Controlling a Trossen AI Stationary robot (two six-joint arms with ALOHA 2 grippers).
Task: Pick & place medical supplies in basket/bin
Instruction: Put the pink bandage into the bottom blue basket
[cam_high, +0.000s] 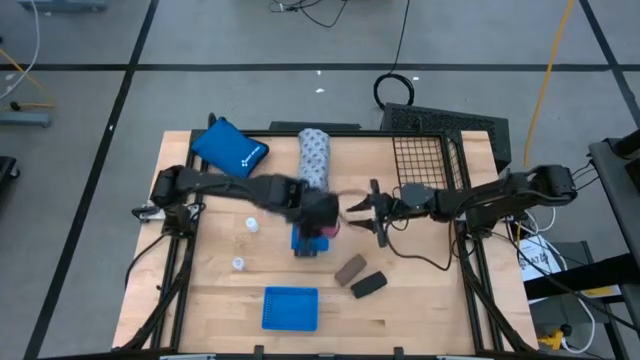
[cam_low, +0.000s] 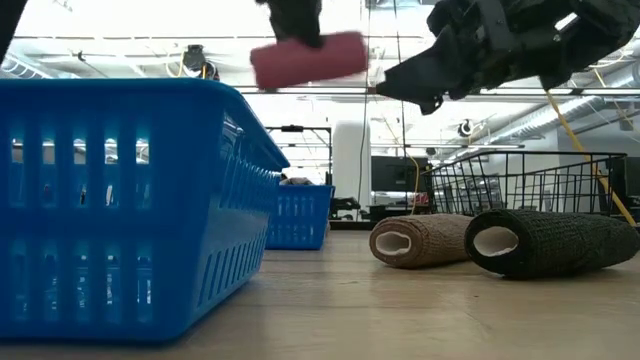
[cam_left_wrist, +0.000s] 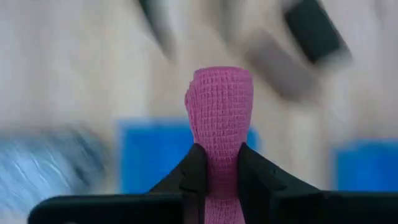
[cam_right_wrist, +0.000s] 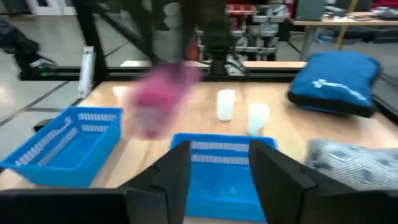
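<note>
The wooden table carried the tall black wire-mesh basket at its far right corner, and the left tool was clamped on the small pink woven bandage roll, held above the table's middle. The right tool hovered beside it, fingers apart and empty. The roll looked light and soft, pinching inward, so a mid-body grip suits; no writing was readable
</note>
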